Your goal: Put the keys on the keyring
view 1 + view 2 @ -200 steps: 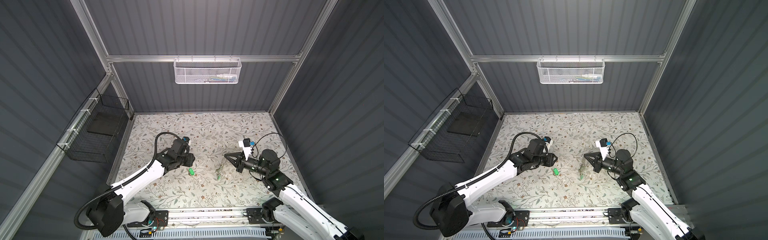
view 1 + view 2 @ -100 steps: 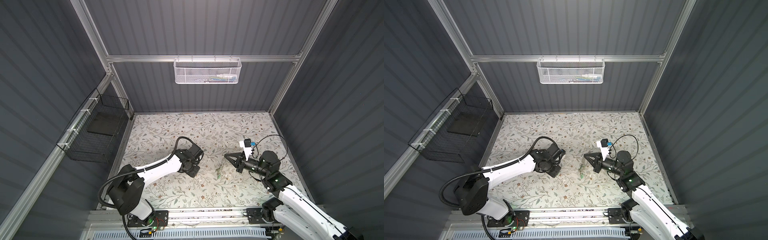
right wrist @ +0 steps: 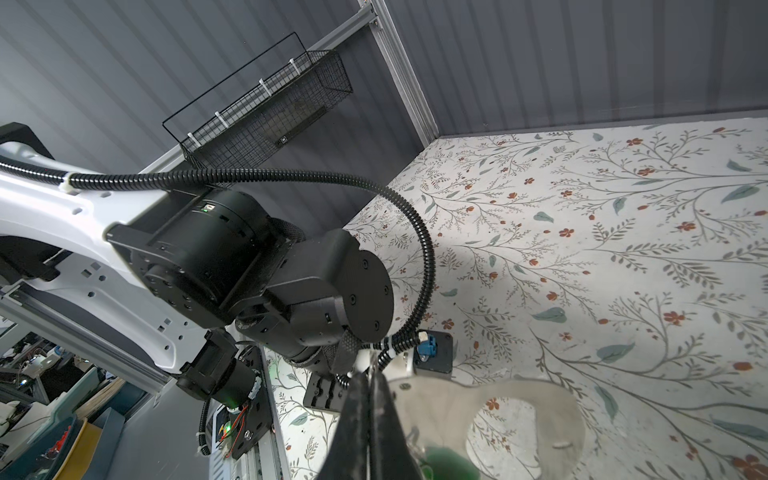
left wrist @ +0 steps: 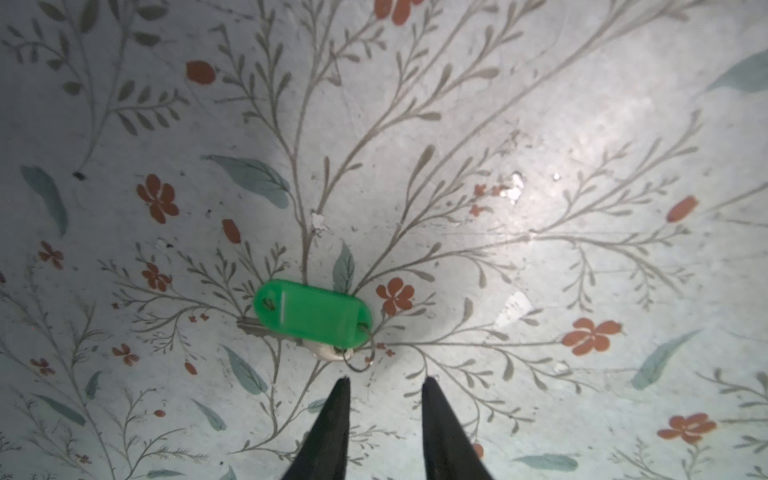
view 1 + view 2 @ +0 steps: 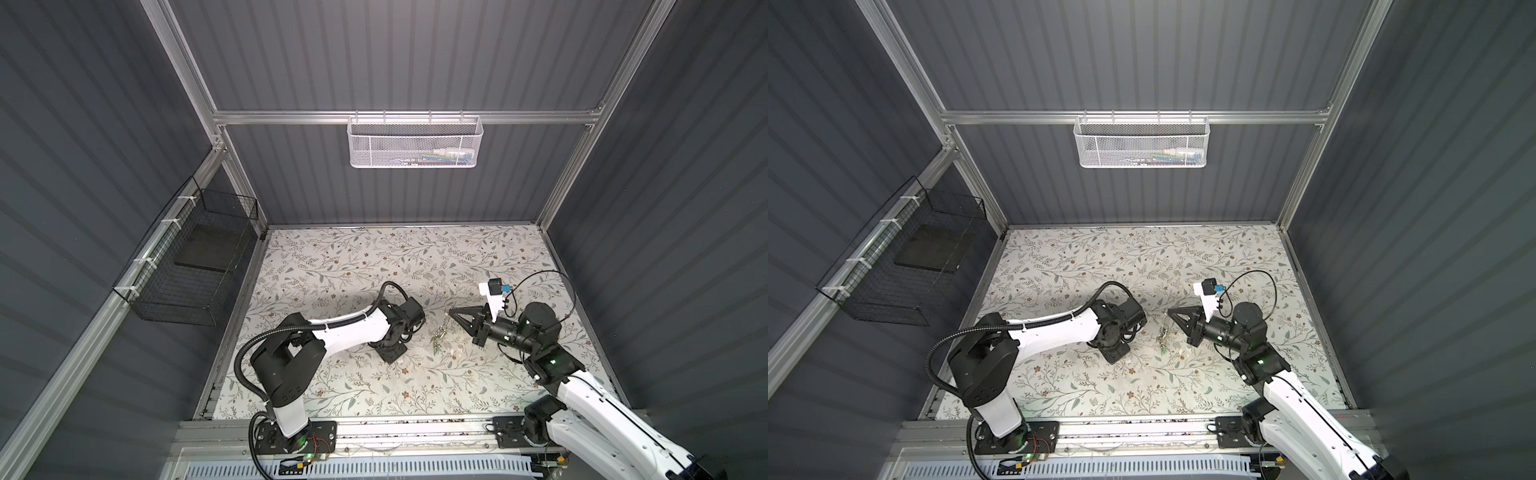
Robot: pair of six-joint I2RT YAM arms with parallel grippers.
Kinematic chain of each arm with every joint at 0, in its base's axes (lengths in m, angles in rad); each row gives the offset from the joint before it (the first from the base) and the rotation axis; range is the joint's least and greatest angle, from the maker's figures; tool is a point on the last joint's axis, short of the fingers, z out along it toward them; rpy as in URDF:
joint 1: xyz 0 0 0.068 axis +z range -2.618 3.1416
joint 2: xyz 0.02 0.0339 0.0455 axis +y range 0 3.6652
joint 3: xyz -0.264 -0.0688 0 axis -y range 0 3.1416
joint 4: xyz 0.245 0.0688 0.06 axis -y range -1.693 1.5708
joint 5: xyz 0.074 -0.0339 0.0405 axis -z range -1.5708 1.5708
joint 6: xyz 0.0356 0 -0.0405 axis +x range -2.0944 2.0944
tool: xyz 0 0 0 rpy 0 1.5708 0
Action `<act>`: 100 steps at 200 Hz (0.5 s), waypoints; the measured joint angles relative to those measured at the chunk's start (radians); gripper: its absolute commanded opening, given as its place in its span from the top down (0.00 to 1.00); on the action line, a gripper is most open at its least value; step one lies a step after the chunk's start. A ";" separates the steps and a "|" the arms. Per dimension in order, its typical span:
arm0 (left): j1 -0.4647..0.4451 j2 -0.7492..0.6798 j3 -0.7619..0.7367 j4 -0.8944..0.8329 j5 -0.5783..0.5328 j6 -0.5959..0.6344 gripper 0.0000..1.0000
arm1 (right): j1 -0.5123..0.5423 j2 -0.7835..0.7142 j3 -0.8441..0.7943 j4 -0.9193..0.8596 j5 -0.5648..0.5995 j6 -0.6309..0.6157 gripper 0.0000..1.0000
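The left gripper (image 4: pixel 386 381) has its jaws partly apart and empty, tips just short of a green key tag (image 4: pixel 311 318). The tag lies flat on the floral tabletop (image 4: pixel 540 124), split ring (image 4: pixel 360 358) nearest the tips. The right gripper (image 3: pixel 371 376) is closed on the keyring (image 3: pixel 440 401), and a second green tag (image 3: pixel 446 463), blurred, shows beneath the loop

One keyring (image 3: pixel 457 395), seemingly two green keys (image 4: pixel 311 318) (one blurred), one white basket (image 5: pixel 415 145), one black basket (image 5: pixel 178 291).
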 measured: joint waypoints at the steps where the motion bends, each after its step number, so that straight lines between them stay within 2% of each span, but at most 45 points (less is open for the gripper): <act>1: 0.000 0.001 0.001 -0.001 -0.002 0.000 0.70 | 0.000 0.000 0.000 0.000 0.000 0.001 1.00; 78: 0.000 0.080 0.037 -0.016 -0.037 0.025 0.72 | 0.000 0.005 0.000 0.000 -0.007 0.002 1.00; 100: 0.000 0.089 0.051 -0.015 -0.044 0.031 0.77 | 0.000 0.005 0.000 0.000 -0.007 0.002 1.00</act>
